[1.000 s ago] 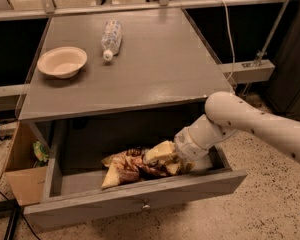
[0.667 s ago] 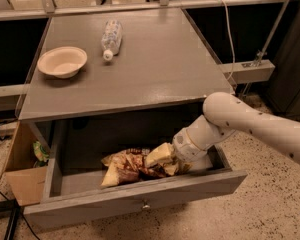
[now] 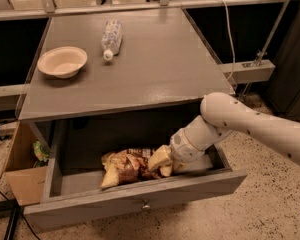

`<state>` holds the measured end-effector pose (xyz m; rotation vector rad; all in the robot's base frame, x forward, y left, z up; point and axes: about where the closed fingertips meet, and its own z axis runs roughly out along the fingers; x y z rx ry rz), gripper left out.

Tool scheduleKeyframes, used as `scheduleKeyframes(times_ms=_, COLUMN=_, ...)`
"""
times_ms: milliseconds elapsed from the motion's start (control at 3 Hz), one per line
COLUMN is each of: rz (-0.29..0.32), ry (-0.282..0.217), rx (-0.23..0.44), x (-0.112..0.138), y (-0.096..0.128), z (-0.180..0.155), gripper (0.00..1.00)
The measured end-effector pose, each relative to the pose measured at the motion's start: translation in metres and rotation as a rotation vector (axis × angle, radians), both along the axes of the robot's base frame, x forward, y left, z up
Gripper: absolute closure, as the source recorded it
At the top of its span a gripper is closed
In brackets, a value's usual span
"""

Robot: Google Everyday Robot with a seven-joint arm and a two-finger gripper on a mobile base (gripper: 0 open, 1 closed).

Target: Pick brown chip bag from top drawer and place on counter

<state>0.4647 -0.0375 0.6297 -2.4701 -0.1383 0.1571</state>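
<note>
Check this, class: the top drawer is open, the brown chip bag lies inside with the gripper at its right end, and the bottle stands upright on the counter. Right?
One error: in the camera view the bottle lies on its side on the counter, not upright. The top drawer is open, and the brown chip bag lies inside with the gripper at its right end.

Tool in dim, shadowed drawer

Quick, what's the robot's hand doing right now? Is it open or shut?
Gripper: down in the top drawer, at the right end of the brown chip bag. Open, shut or holding it: cannot be told.
</note>
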Motion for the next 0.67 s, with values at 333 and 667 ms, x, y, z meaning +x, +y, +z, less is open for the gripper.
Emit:
scheduleKeyframes(times_ms=333, rz=0.001, ry=-0.020, rx=0.016, x=-0.0009, y=0.0003, z=0.0037, gripper=0.91)
scheduleKeyframes(times_ms=667, rz=-0.007, ry=-0.047, rx=0.030, x=0.0009, y=-0.0036, z=0.0111, gripper=1.00)
